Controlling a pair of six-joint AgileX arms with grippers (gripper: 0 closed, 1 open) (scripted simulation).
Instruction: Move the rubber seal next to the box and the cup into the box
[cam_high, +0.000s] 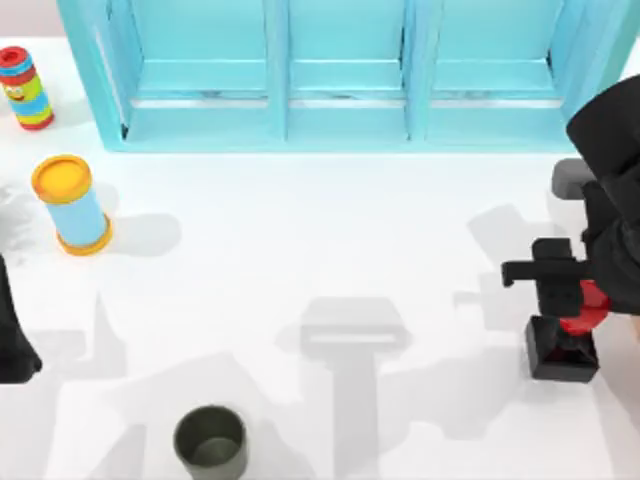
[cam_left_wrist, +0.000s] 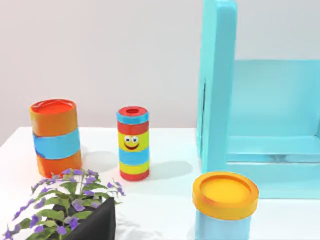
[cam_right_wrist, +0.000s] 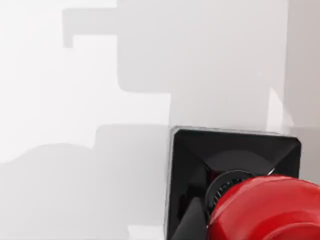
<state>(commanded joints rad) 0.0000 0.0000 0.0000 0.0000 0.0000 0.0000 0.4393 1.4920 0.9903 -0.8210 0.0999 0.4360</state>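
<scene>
Here the right claw (cam_high: 566, 292) sat on the rubber seal (cam_high: 563, 345) near the bench's (cam_high: 330, 230) right edge (its grip I cannot tell), seemingly to carry it, while the cup (cam_high: 211, 441) waited at the front edge.

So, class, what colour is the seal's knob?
Glossy red knob on a black base; clearest in the right wrist view.

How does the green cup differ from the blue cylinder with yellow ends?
The cup is dark olive, short and open at the top; the light-blue cylinder is taller, with yellow ends and a closed top. The cup stands near the table's front edge, the cylinder farther back at the left. Both are round and upright.
</scene>
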